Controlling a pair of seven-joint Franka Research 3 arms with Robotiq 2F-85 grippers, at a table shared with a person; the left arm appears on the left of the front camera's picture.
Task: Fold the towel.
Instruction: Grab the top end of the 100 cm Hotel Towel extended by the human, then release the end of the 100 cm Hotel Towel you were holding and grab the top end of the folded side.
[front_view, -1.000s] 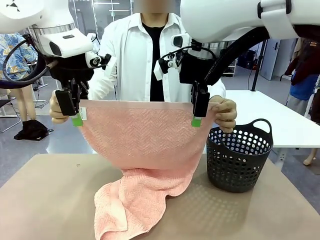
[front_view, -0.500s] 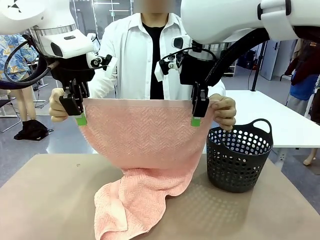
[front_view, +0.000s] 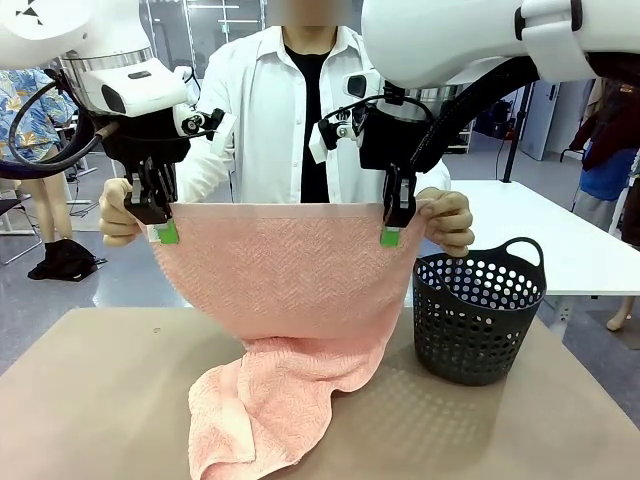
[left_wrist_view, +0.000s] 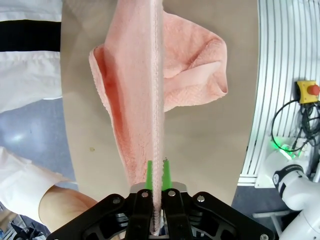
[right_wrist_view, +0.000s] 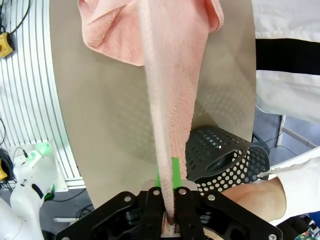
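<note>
Pink towel hangs clamped in left gripper and right gripper; front view shows person's hands alongside.

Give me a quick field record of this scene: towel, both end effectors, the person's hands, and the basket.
towel: top edge held up, lower end heaped on table
left end effector: shut on towel's top edge
right end effector: shut on towel's top edge
person's hands: at the top corners, outside both end effectors
basket: black, perforated, upright on table, beside towel
</note>
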